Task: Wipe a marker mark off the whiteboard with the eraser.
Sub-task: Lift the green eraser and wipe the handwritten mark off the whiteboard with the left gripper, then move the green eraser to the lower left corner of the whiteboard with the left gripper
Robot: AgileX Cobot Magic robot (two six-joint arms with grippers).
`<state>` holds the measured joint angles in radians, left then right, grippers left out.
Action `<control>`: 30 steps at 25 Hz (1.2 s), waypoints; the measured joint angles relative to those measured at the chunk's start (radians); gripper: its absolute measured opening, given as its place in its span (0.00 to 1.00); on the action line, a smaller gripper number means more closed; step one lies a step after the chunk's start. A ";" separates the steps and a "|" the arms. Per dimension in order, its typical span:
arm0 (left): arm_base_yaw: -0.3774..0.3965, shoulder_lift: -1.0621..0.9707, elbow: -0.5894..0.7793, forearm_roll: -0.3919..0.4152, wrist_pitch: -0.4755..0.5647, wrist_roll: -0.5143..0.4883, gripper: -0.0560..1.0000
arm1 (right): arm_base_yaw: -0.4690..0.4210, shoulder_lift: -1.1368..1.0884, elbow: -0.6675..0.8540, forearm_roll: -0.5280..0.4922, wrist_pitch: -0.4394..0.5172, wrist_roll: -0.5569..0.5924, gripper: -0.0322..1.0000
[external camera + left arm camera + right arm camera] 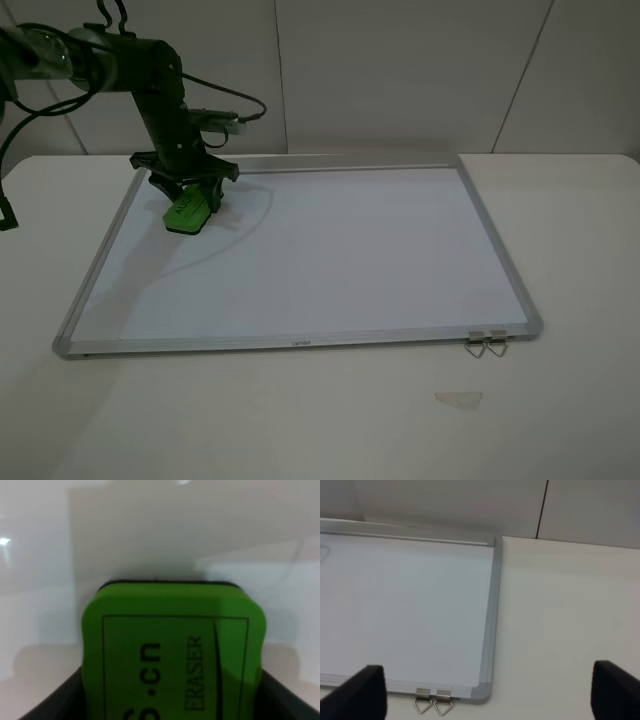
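Nearest, well away from the near right corner of the whiteboard [300, 343], the right gripper [492, 695] hangs with its fingers spread wide and nothing between them. Two binder clips [486, 343] sit on the frame at that same corner. Far across the board, close to its far left corner, the left gripper [188, 200] has its fingers clamped on the two sides of the eraser [187, 214]. The eraser is tilted, its lower end at or just above the white surface; I cannot tell whether it touches.

Several things could go wrong, as I judge it. A tilted eraser may drag on one edge and leave part of the marker mark behind. A stroke pushed hard could shift the board, which looks to lie loose on the table [560, 420]. Sweeping toward the far edge could also catch the frame, which is very close. No marker mark shows anywhere on the board in these views, so it may lie under the eraser.

The eraser is a bright green rounded block with a thin dark layer beneath. Its top carries a black outlined panel with the letters ".cn" and "ERASER".
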<state>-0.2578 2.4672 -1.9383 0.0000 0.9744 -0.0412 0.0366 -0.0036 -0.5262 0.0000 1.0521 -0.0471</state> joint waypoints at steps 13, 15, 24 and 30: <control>-0.059 -0.013 0.001 -0.028 0.007 0.001 0.61 | 0.000 0.000 0.000 0.000 0.000 0.000 0.82; -0.047 -0.024 0.009 -0.045 0.041 -0.010 0.61 | 0.000 0.000 0.000 0.000 0.000 0.000 0.82; 0.013 -0.184 0.024 0.000 0.222 -0.127 0.61 | 0.000 0.000 0.000 0.000 0.000 0.000 0.82; 0.026 -0.383 0.169 0.077 0.222 -0.219 0.61 | 0.000 0.000 0.000 0.000 0.000 0.000 0.82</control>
<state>-0.2323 2.0844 -1.7694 0.0775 1.1959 -0.2598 0.0366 -0.0036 -0.5262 0.0000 1.0521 -0.0471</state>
